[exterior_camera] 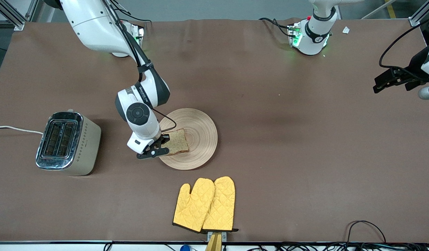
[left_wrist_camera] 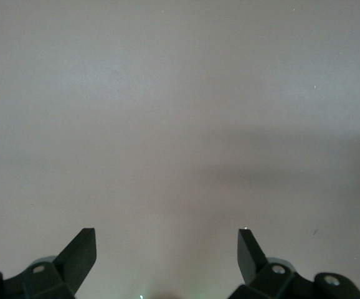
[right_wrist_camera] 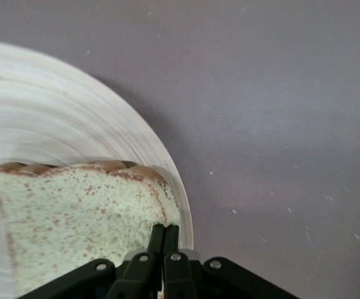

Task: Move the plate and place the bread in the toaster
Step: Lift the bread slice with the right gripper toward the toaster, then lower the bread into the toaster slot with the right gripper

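Observation:
The bread (exterior_camera: 178, 141) is held over the round wooden plate (exterior_camera: 200, 129) near the table's middle. My right gripper (exterior_camera: 164, 143) is low over the plate's rim toward the toaster and is shut on the bread's edge. The right wrist view shows the fingers (right_wrist_camera: 165, 229) pinched on the slice (right_wrist_camera: 74, 218) above the plate (right_wrist_camera: 55, 118). The toaster (exterior_camera: 66, 143) stands at the right arm's end of the table, slots up and empty. My left gripper (exterior_camera: 378, 85) waits open and empty over bare table at the left arm's end; the left wrist view (left_wrist_camera: 167, 240) shows only table between its fingers.
A pair of yellow oven mitts (exterior_camera: 205, 204) lies nearer the front camera than the plate, by the table's front edge. The toaster's white cord (exterior_camera: 12, 129) runs off the right arm's end of the table. A brown cloth (exterior_camera: 287, 139) covers the table.

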### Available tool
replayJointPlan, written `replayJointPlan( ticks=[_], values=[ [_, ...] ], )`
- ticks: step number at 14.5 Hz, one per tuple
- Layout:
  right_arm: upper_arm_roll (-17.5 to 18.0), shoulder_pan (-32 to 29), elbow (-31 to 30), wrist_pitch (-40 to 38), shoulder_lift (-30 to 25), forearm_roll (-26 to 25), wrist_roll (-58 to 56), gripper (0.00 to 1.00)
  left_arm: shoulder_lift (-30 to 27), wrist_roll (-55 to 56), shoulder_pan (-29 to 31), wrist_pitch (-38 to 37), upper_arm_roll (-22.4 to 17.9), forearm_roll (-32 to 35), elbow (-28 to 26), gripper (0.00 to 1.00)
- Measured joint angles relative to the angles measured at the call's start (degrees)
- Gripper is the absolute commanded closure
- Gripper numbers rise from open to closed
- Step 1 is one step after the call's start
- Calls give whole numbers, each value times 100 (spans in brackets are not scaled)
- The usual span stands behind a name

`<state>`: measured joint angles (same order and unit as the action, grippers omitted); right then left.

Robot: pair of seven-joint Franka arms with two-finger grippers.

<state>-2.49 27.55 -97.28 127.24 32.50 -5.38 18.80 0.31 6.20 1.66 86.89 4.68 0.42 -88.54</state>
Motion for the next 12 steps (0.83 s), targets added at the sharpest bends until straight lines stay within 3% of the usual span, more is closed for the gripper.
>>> replayJointPlan(
  ticks=[5,9,12],
  values=[
    [-15,70,1280,-2133,-95,-93,241,100,19,0,-10,18,8,0,5,0],
    [-107,-245,1707,-3028,-270,-688,-88,100,11,-2,-26,18,29,0,9,0],
    [-130,-524,1834,-3656,-429,-1428,-260,100,-16,-23,-25,17,28,0,14,0]
  ],
)
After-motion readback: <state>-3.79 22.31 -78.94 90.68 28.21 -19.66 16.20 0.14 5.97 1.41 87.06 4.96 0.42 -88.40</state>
